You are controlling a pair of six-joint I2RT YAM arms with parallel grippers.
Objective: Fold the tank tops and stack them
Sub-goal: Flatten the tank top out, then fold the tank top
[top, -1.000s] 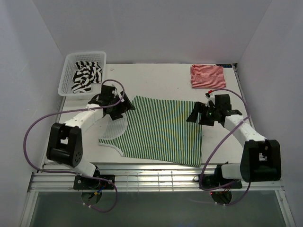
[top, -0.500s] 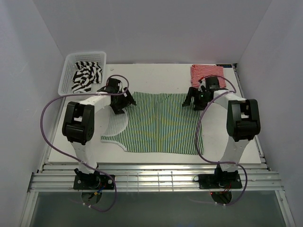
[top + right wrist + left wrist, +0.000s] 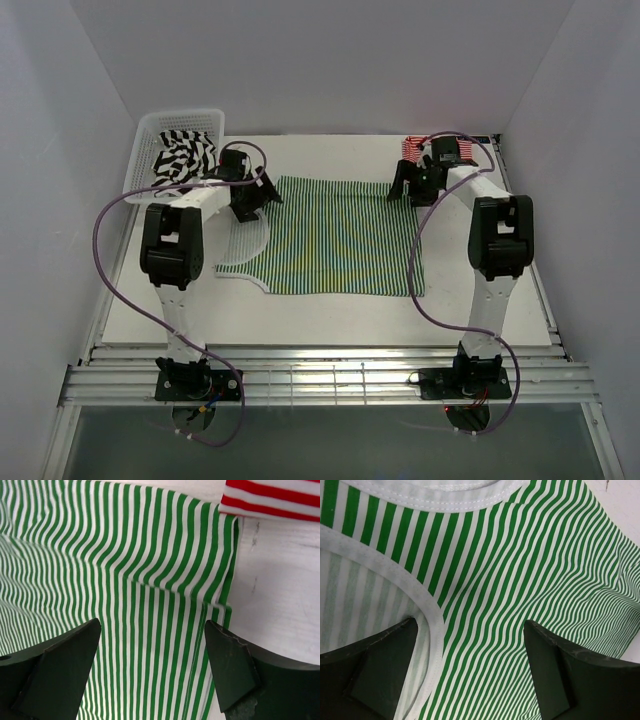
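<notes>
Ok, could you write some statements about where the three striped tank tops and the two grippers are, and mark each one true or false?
1. The green-and-white tank top lies spread out on the table. True.
2. The black-and-white tank top lies on the table beside the green one. False: it sits bunched in the white basket at the far left corner.
3. The left gripper and the right gripper are both open, holding nothing. True.
4. The red-and-white tank top is under the green one. False: it lies at the far right corner of the table, next to the green top's corner.
5. The right gripper is above the basket. False: it is over the far right corner of the green top.
</notes>
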